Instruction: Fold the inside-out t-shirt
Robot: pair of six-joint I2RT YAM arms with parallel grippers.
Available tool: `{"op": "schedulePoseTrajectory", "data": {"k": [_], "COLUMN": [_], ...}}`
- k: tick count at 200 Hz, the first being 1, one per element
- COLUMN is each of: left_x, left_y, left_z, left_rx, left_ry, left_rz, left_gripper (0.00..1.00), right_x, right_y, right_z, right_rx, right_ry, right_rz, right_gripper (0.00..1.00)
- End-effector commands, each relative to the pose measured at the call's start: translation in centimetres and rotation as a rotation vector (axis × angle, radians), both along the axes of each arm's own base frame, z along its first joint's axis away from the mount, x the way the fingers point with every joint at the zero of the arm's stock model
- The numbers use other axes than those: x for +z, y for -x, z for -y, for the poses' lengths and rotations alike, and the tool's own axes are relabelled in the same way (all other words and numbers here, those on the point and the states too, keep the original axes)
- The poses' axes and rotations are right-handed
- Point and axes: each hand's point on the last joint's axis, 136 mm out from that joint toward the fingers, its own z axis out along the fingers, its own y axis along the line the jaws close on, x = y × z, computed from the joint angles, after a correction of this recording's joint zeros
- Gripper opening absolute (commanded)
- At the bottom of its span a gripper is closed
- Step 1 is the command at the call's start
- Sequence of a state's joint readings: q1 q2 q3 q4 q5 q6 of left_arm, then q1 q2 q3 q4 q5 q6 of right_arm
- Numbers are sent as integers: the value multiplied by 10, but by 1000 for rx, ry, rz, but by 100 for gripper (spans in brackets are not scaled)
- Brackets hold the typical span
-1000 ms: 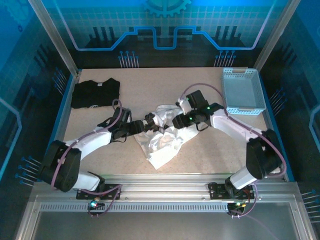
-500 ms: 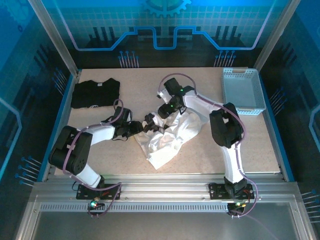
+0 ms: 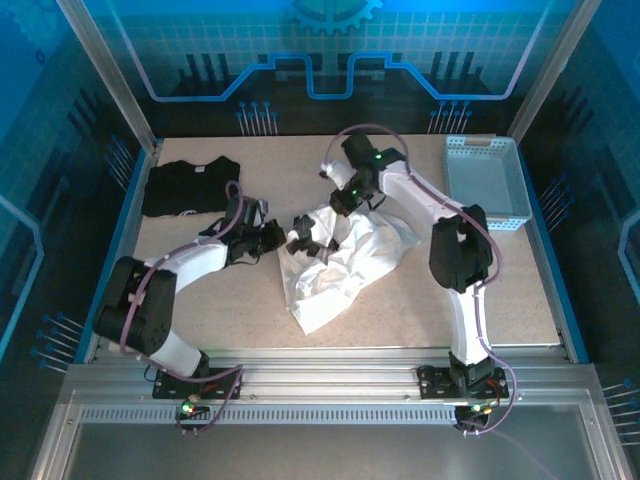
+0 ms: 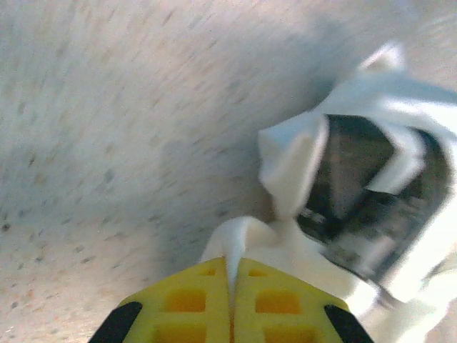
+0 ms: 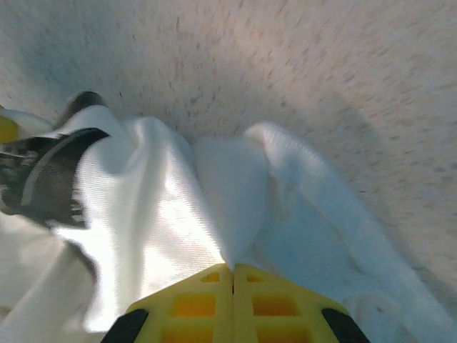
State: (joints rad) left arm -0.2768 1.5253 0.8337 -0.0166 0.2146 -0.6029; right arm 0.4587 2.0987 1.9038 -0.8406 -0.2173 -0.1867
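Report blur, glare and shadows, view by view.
Top external: sharp, evenly lit. Left wrist: table streaked with motion blur, white t-shirt smeared and blown out at right. Right wrist: table blurred too, a glare patch on the t-shirt, shadow beyond it.

The thin white soft-fabric t-shirt point(image 3: 345, 270) I am working lies crumpled in a heap near the middle of the table point(image 3: 500, 290), far edge bunched up.
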Motion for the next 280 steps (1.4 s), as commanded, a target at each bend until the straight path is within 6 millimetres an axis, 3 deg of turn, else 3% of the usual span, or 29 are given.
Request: {"op": "schedulePoseTrajectory", "data": {"k": [1, 13, 26, 39, 51, 59, 75, 85, 89, 99, 112, 123, 154, 174, 220, 243, 251, 261, 280], "left_x": [106, 151, 193, 219, 227, 220, 196, 173, 163, 138, 107, 92, 58, 47, 32, 29, 28, 24, 11], "left_y": [-23, -20, -9, 9, 28, 39, 58, 70, 74, 83, 91, 97, 111, 116, 122, 123, 123, 124, 127], "left_z": [3, 2, 1, -1, -1, 0, 4, 7, 8, 8, 6, 6, 4, -1, -12, -14, -15, -18, -29], "left_rx": [-5, -6, -16, -34, -61, -83, -132, -164, -174, -186, -170, -171, -155, -146, -114, -110, -105, -88, -29], "left_ry": [49, 71, 106, 136, 158, 168, 195, 207, 210, 211, 214, 234, 241, 210, 140, 129, 127, 116, 72], "left_rz": [256, 358, 463, 550, 603, 607, 578, 532, 513, 466, 398, 359, 276, 246, 214, 207, 205, 189, 131], "left_gripper": [0, 0, 0, 0, 0, 0, 0, 0, 0, 0, 0, 0, 0, 0, 0, 0, 0, 0, 0], "right_x": [136, 178, 205, 215, 201, 187, 129, 97, 70, 40, 18, 14, 29, 21, -23, -56, -63, -67, -50], "right_y": [-6, 3, 20, 42, 70, 87, 119, 133, 141, 155, 168, 173, 166, 152, 113, 85, 76, 69, 71], "right_z": [11, 24, 40, 54, 68, 73, 84, 91, 97, 102, 101, 92, 48, 23, -24, -29, -26, -22, -17], "right_rx": [-39, -64, -89, -104, -118, -122, -130, -153, -165, -192, -210, -192, -126, -100, -133, -216, -241, -259, -250], "right_ry": [-179, -193, -199, -200, -189, -181, -126, -91, -63, -44, -41, -56, -117, -49, 55, 158, 198, 232, 200], "right_rz": [261, 387, 495, 576, 628, 650, 624, 596, 555, 492, 428, 405, 382, 348, 222, 188, 196, 208, 246], "right_gripper": [0, 0, 0, 0, 0, 1, 8, 17, 25, 39, 49, 53, 56, 57, 63, 63, 59, 42, 13]}}
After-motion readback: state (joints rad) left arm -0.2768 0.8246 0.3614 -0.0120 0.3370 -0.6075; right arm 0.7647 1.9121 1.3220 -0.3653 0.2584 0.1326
